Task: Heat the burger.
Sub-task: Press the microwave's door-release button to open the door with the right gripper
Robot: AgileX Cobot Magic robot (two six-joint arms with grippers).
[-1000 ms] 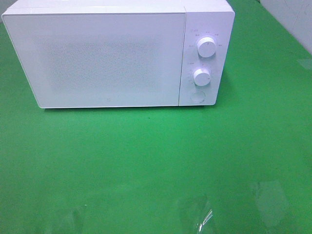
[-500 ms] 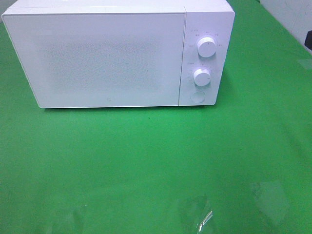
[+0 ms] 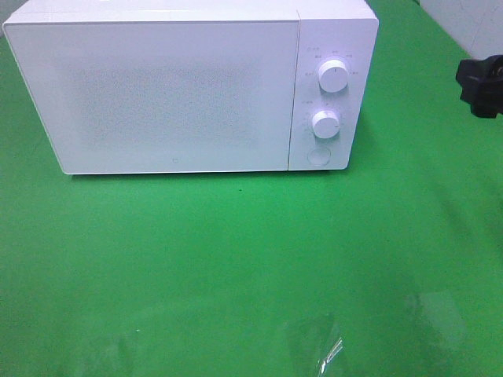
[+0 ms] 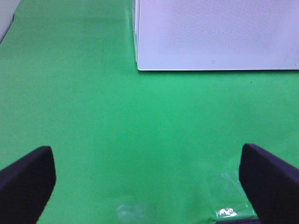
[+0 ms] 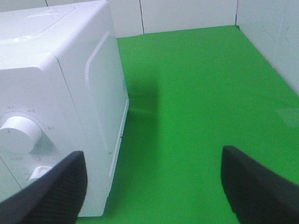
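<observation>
The burger is out of view in every frame. A white microwave (image 3: 157, 94) stands at the back of the green table with its door shut. My left gripper (image 4: 149, 186) hangs open over bare green surface in front of the microwave's lower left corner (image 4: 140, 65), its fingers (image 4: 28, 182) wide apart and empty. Beside the microwave's right side panel (image 5: 105, 88), my right gripper (image 5: 154, 186) is open and holds nothing. A black part of the right arm (image 3: 481, 82) shows at the right edge of the exterior high view.
The microwave's control panel carries two white knobs (image 3: 334, 76) (image 3: 324, 123) and a round button (image 3: 318, 155). White walls (image 5: 187, 14) close off the table at the back and right. Green table surface (image 3: 236, 259) stretches in front of the microwave.
The right arm's black end has come into the exterior high view from the right edge, moving left. The microwave stays shut and unmoved.
</observation>
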